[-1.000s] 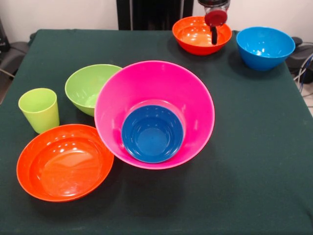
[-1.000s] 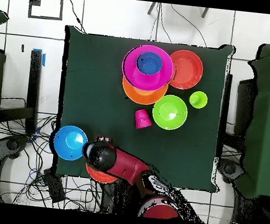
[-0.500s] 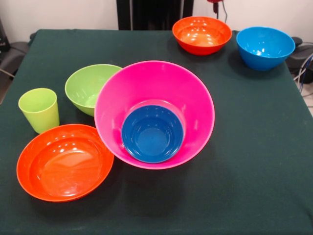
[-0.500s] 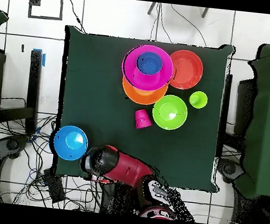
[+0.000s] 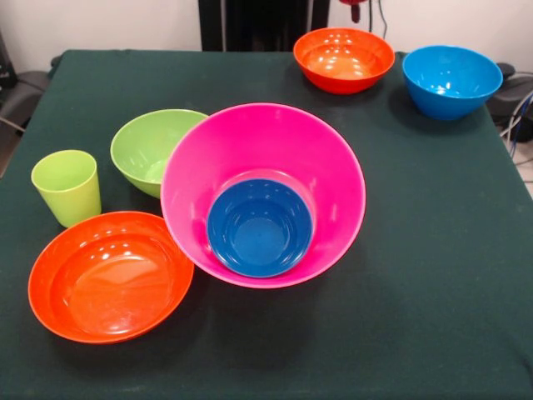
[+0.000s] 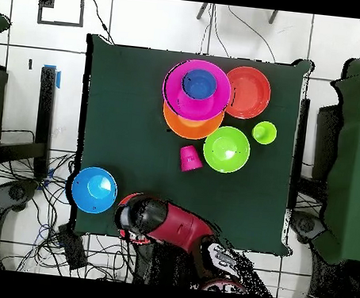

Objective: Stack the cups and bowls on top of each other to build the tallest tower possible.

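A big pink bowl (image 5: pixel 262 167) holds a small dark blue bowl (image 5: pixel 260 227); in the overhead view this pink bowl (image 6: pixel 190 101) rests on a big orange bowl (image 6: pixel 192 127), forming a low tower. Around it stand a green bowl (image 5: pixel 150 148), a lime cup (image 5: pixel 67 186) and a shallow red-orange bowl (image 5: pixel 111 275). An upturned pink cup (image 6: pixel 189 158) shows only from overhead. At the far edge stand another red-orange bowl (image 5: pixel 343 58) and a light blue bowl (image 5: pixel 451 79). My gripper (image 5: pixel 356 8) is drawn up above that far red-orange bowl, only its tip showing. From overhead, the arm's head (image 6: pixel 138 217) covers that bowl.
The dark green table (image 5: pixel 433 275) spreads wide to the right of the pink bowl. Cables (image 6: pixel 55 230) lie on the floor beside the light blue bowl (image 6: pixel 94 189), which sits at the table's corner.
The gripper rose from just over the far red-orange bowl to the picture's top edge. From overhead the arm's head shifted slightly over that bowl. No bowl or cup moved.
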Robot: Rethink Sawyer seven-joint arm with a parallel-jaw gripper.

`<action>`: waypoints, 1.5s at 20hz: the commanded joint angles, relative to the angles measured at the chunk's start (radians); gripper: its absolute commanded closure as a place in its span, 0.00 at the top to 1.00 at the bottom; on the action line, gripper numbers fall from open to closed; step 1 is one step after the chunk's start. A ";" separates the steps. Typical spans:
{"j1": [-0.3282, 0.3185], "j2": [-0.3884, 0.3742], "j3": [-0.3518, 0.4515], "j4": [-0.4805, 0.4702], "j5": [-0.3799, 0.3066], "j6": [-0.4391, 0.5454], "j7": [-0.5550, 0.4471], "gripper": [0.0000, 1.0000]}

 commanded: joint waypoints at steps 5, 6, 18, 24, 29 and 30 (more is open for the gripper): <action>-0.025 0.228 0.021 -0.132 -0.125 -0.257 -0.054 1.00; -0.018 0.249 0.021 -0.146 -0.129 -0.278 -0.047 1.00; -0.003 0.294 0.040 -0.188 -0.128 -0.341 -0.013 1.00; -0.019 0.307 0.047 -0.197 -0.132 -0.355 -0.021 1.00; -0.037 0.286 0.049 -0.178 -0.141 -0.345 -0.026 1.00; -0.059 0.285 0.051 -0.183 -0.142 -0.345 -0.031 1.00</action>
